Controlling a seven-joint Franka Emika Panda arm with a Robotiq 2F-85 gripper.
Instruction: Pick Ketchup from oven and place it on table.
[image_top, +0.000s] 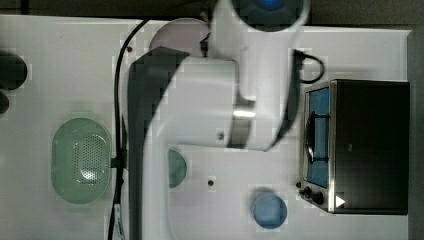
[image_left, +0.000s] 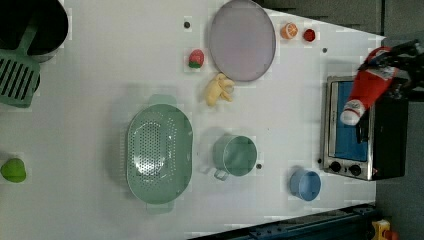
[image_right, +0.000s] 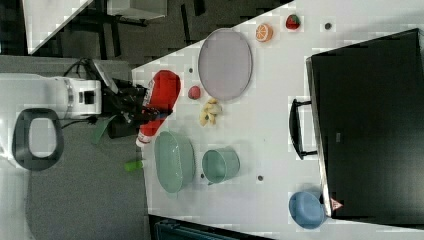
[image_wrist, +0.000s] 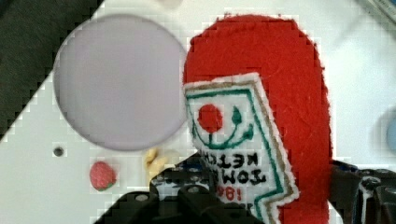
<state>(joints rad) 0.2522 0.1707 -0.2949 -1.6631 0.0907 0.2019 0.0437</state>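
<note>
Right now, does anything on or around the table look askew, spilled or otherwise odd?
Nothing is spilled or damaged. The one thing off the surfaces is the ketchup, held tilted in the gripper high above the table, cap pointing downward. The oven door looks closed, and the plate and colander sit flat on the table.

The top view looks straight down from close above, the arm covering much of the worktop (image_top: 60, 65), with the oven (image_top: 370, 145) at the top view's right. The left view looks down from higher, taking in the whole worktop (image_left: 100, 75), oven (image_left: 387, 137) at the left view's right. The right view stands farther back, oblique, sharing the oven (image_right: 370, 120) and plate (image_right: 225, 62). The wrist view sits close behind the tool (image_wrist: 261, 196), facing down at the plate (image_wrist: 119, 81)
</note>
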